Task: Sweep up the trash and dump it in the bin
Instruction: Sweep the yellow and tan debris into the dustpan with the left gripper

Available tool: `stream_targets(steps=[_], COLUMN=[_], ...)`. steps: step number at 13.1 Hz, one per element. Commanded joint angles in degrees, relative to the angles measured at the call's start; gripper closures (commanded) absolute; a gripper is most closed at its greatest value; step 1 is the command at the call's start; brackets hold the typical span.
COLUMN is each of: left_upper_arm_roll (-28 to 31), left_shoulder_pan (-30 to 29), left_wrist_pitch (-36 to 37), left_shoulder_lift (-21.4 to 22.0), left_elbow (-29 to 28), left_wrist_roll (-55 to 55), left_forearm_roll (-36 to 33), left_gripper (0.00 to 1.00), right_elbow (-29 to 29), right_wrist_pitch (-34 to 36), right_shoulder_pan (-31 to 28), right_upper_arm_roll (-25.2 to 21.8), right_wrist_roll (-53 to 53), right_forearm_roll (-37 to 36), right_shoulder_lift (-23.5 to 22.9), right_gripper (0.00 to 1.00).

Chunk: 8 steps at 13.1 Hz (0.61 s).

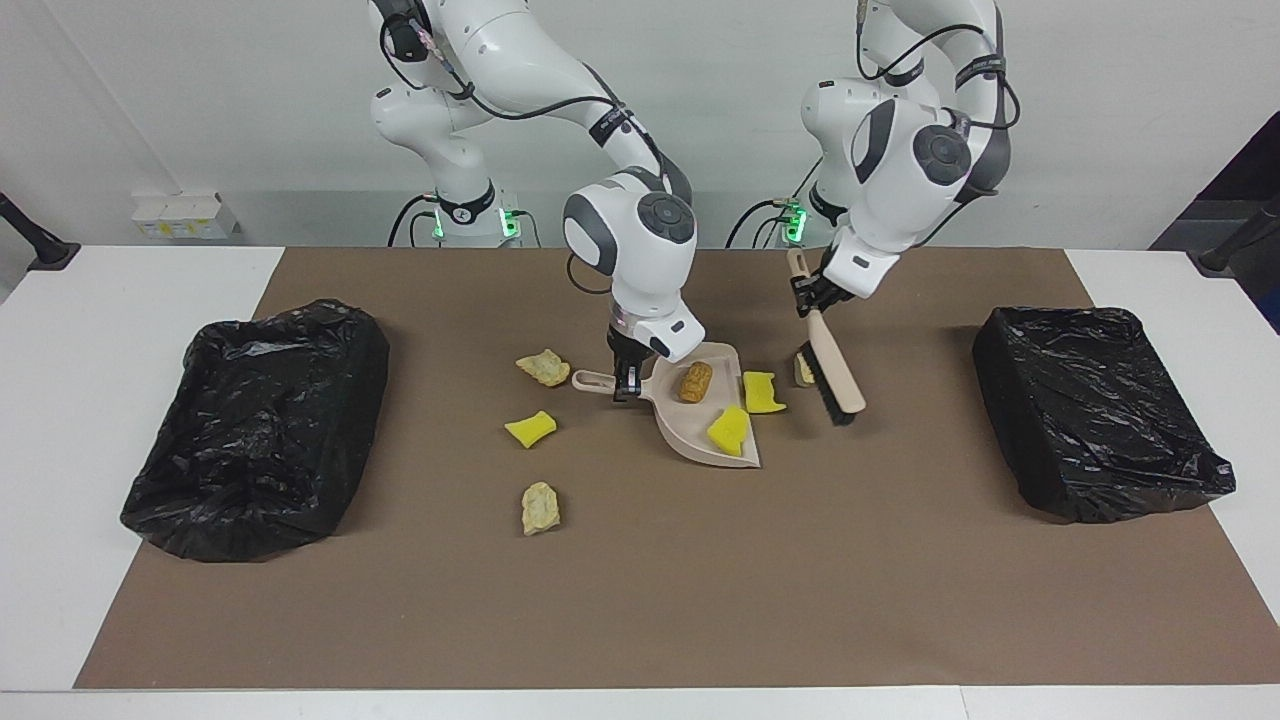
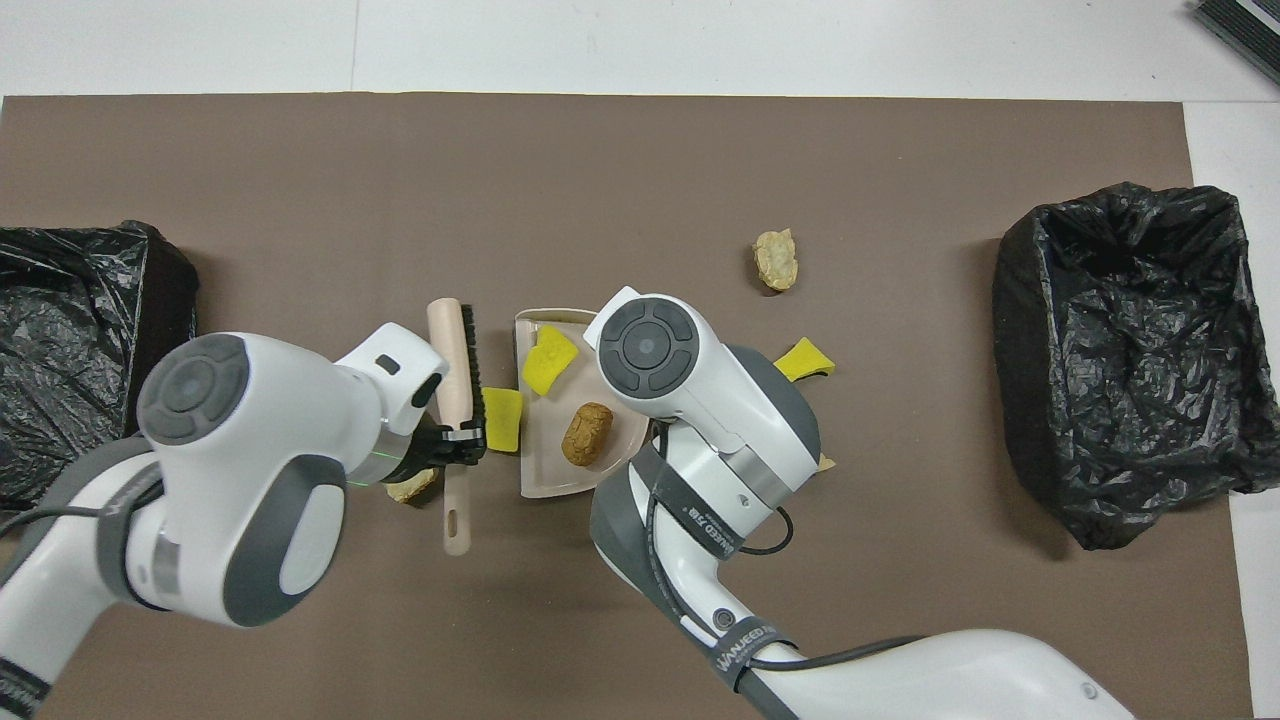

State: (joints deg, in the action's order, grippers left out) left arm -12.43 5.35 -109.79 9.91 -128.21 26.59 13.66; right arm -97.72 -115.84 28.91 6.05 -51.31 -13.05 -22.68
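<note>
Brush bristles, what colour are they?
Black bristles on the beige brush; clearest in the facing view.

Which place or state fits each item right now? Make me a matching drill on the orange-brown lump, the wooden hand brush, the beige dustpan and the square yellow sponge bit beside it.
Items
1. orange-brown oblong lump
2. wooden hand brush with black bristles
3. beige plastic dustpan
4. square yellow sponge bit

States
A. on the brown mat, beside the dustpan
B. gripped at its handle by the right end effector
C. lying in the dustpan
D. held up by the left end effector

Pairs: 1-C, 2-D, 3-B, 4-A
</note>
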Motion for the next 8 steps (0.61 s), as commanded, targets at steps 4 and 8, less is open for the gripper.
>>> stream_targets(steps=[4,8], left_upper_arm_roll=[1.18,-0.05], left_shoulder_pan=[-1.13,0.97], left_wrist_pitch=[-4.63,-12.72], left_shoulder_lift=[7.32,5.92], left_elbow=[-14.51,-18.48], left_wrist_roll=[8.1,12.17], left_forearm_roll=[-0.92,-0.31], left_gripper=[1.0,1.0], right_elbow=[-1.5,-1.95], right_wrist_pitch=[-1.32,-0.88], right_shoulder_pan=[-0.34,-0.25], right_upper_arm_roll=[0.19,0.19], right_wrist_roll=[-0.28,-0.81], right_forearm_roll=[0.39,0.13], right_shoulder_lift=[0.45,0.8], right_gripper=[1.0,1.0])
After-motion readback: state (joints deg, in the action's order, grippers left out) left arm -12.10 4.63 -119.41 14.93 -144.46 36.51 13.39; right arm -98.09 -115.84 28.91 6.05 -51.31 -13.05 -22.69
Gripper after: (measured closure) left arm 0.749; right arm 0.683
